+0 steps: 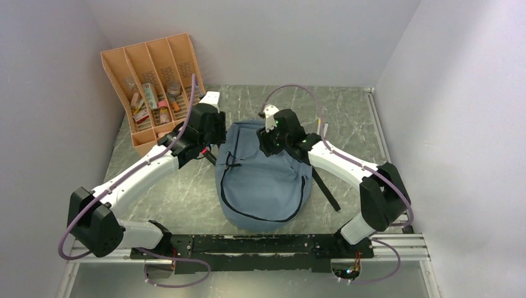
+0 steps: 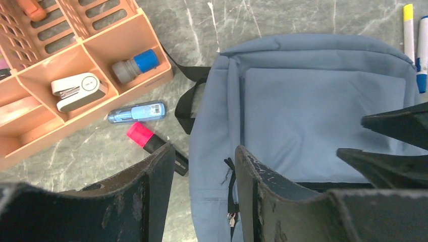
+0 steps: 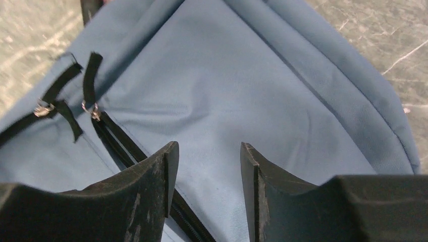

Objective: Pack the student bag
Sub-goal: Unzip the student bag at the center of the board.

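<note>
The grey-blue student bag [image 1: 263, 180] lies flat in the middle of the table, its dark zipper closed around the front. My left gripper [image 1: 209, 144] is open and empty at the bag's left edge [image 2: 217, 166], above a black zipper pull [image 2: 231, 189]. My right gripper [image 1: 271, 141] is open and empty over the bag's top panel [image 3: 212, 91], just right of two zipper pulls [image 3: 91, 108]. The right gripper's dark fingers [image 2: 391, 126] also show in the left wrist view.
An orange desk organizer [image 1: 152, 81] with a stapler [image 2: 78, 89] and a stamp [image 2: 135, 64] stands at the back left. A blue tube [image 2: 136, 112] and a pink highlighter [image 2: 151, 143] lie beside the bag. Markers [image 2: 414, 43] lie to the right of it. A black strap [image 1: 325, 189] trails right.
</note>
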